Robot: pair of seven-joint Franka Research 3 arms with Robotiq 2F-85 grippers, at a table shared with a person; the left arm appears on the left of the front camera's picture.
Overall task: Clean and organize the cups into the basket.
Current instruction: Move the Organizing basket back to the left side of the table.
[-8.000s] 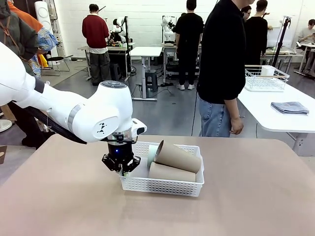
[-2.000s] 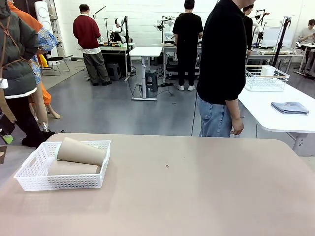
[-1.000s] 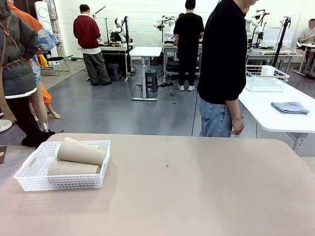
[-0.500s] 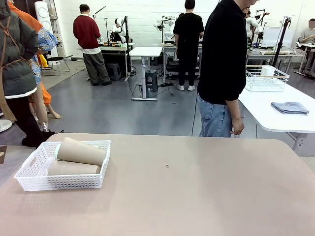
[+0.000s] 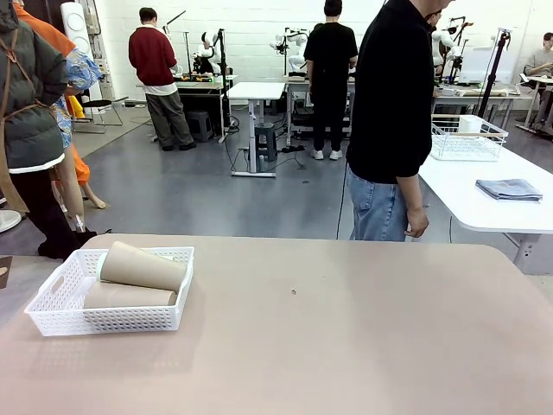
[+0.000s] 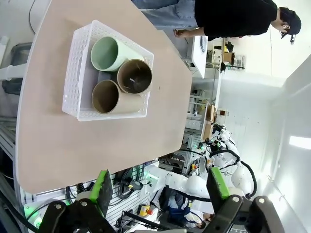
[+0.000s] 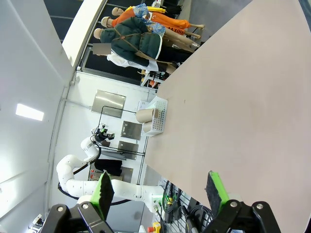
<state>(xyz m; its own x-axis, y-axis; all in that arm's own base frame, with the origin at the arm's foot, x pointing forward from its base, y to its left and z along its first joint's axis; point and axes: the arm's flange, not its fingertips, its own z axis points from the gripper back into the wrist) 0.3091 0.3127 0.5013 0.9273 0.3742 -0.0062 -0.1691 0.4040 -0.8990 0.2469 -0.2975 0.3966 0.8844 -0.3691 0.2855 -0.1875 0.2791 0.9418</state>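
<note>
Front view: mint cup hidden behind the two tan cups (image 5: 143,266) stacked in the basket (image 5: 108,318); only their sides show. Table (image 5: 346,346) cut off at bottom and both side edges. Person (image 5: 393,121) at far side cropped at the head.

Right wrist view: basket (image 7: 159,116) small and distant; one tan cup (image 7: 145,115) discernible, possibly a second below it.

Left wrist view: fingers (image 6: 103,191) cropped by bottom edge.

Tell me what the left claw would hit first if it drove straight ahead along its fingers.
Probably the bare table, beside the basket of cups, though depth is unclear. The open left claw holds nothing.
</note>
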